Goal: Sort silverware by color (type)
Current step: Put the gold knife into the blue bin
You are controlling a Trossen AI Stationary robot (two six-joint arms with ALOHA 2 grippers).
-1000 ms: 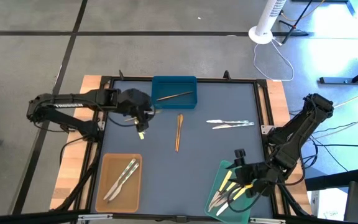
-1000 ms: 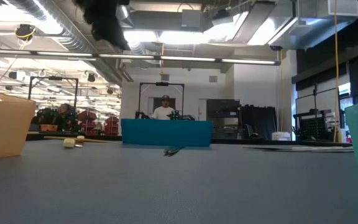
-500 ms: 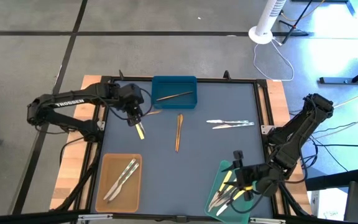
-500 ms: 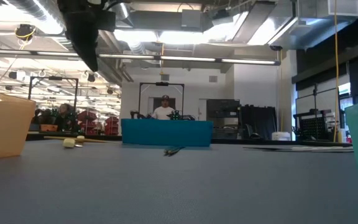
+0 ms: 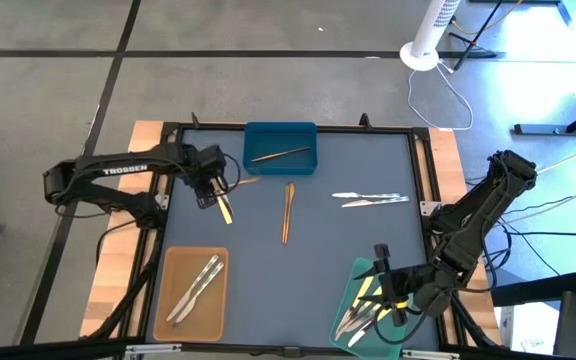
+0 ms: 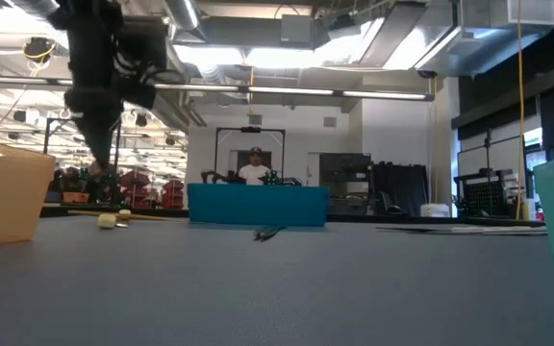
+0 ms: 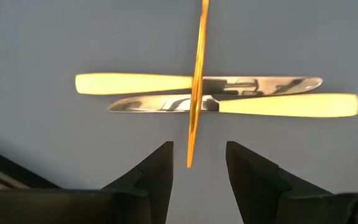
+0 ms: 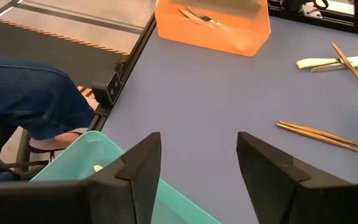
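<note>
A: Where is the left gripper [image 5: 208,192] compared with the blue tray [image 5: 281,133]?

B: It hangs over the table [image 5: 318,240] on the outer side of the blue tray, a little nearer the front edge. In the left wrist view its fingers [image 7: 151,171] stand apart, with nothing between them.

A: What lies under it?

B: A small pile of silverware: two pale yellow utensils [image 7: 129,83] lying side by side, and one thin orange-brown utensil [image 7: 197,81] crossing over them. The end of the brown one points into the gap between the fingers, but I cannot see that it touches them.

A: And the other silverware?

B: One brown piece [image 5: 280,154] lies inside the blue tray. A pair of brown pieces [image 5: 288,212] lies on the table just in front of the blue tray. Two silvery pieces [image 5: 370,199] lie farther from it, toward the right arm. The tan tray [image 5: 165,300], well in front of the blue tray, holds silvery pieces [image 5: 198,285].

A: The right gripper [image 5: 390,290]?

B: It waits over the green tray [image 5: 352,284], far from the blue tray, at the opposite front corner. Its fingers [image 8: 135,171] are apart and hold nothing. Pale yellow and silvery utensils [image 5: 364,312] lie in that tray.
</note>
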